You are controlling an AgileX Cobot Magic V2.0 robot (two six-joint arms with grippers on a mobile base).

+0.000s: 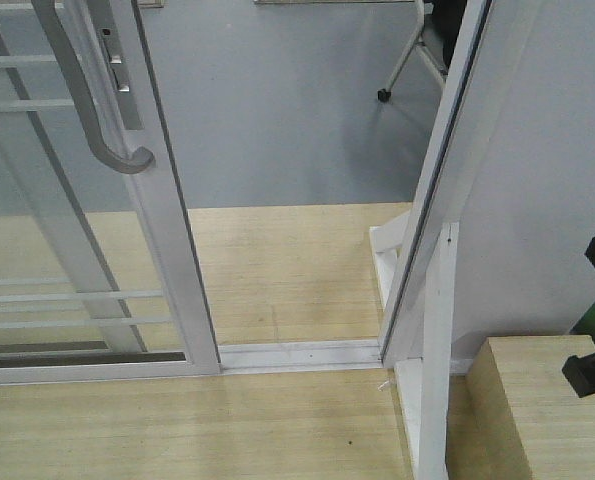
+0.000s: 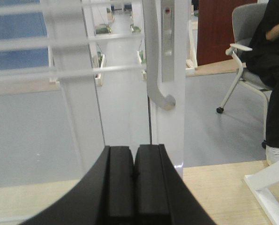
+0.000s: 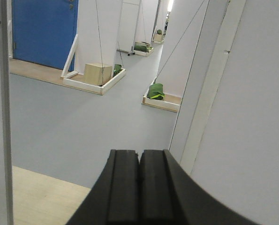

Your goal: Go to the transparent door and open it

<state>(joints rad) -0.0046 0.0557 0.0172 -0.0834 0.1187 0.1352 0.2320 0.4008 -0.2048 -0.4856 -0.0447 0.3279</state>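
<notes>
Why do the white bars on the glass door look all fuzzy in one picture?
In the left wrist view the bars of the transparent door sit very close to the lens and blur; the left gripper is dark. In the front view the handle looks sharper.

Open gap between transparent door (image 1: 97,230) (jamb (image 1: 432,330))

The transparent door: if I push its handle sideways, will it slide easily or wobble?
The transparent door sits in a floor track, so it should slide, not swing. The tall framed glass probably feels heavy; push steadily. The curved grey handle looks rigid and smooth; the shut left pincer might slip unless hooked behind it.
</notes>
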